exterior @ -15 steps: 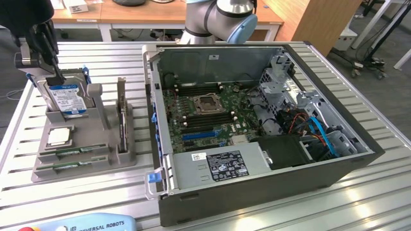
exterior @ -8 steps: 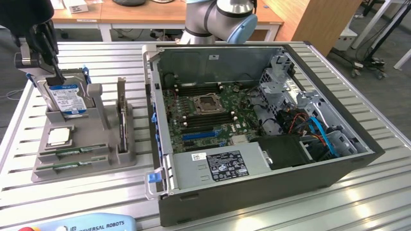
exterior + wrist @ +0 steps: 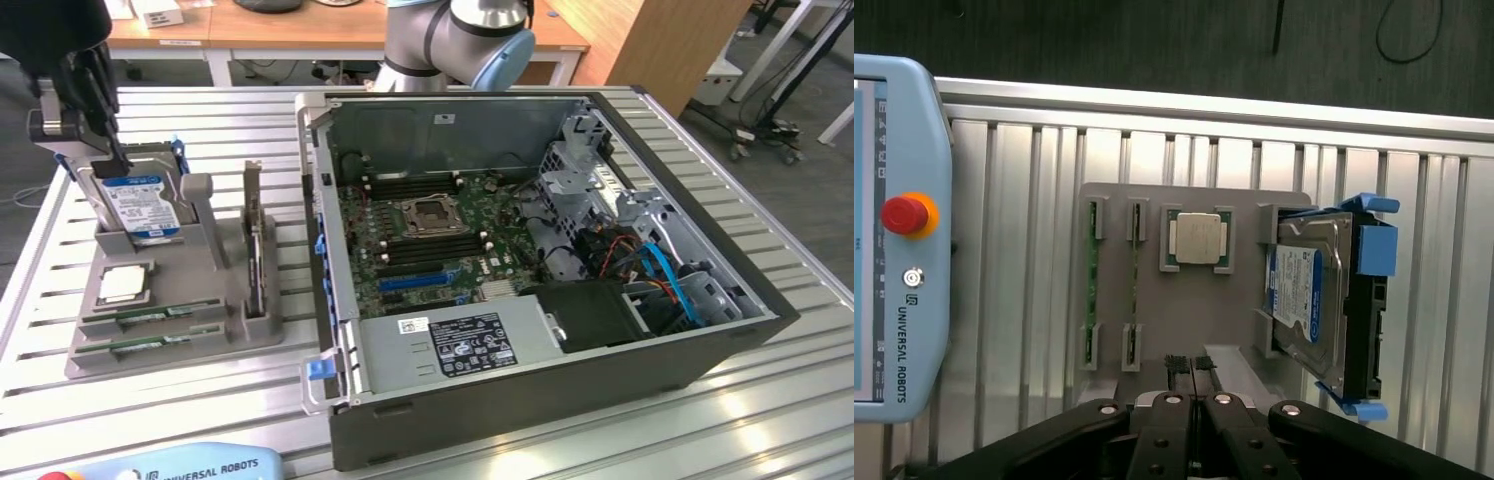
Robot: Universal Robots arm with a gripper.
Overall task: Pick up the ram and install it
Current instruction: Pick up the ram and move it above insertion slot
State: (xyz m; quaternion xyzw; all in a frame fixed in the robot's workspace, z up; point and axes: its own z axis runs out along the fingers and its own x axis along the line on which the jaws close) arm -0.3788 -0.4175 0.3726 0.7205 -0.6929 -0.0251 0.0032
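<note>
Gripper [image 3: 1189,372] pressed together, empty – ram [image 3: 150,319] at exterior view's 6 o'clock of processor [image 3: 120,283], likely light, stiff, fragile – best pinched mid-length across flat faces.

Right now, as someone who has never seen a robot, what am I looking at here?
A robot arm carries a gripper, its two-fingered hand. One picture comes from a camera off the arm, the other from a camera on the wrist. On the slatted table stand an opened computer case and a grey holder with two green ram sticks, a processor chip and a hard drive. The gripper is shut, holds nothing, and hangs above the holder.
</note>
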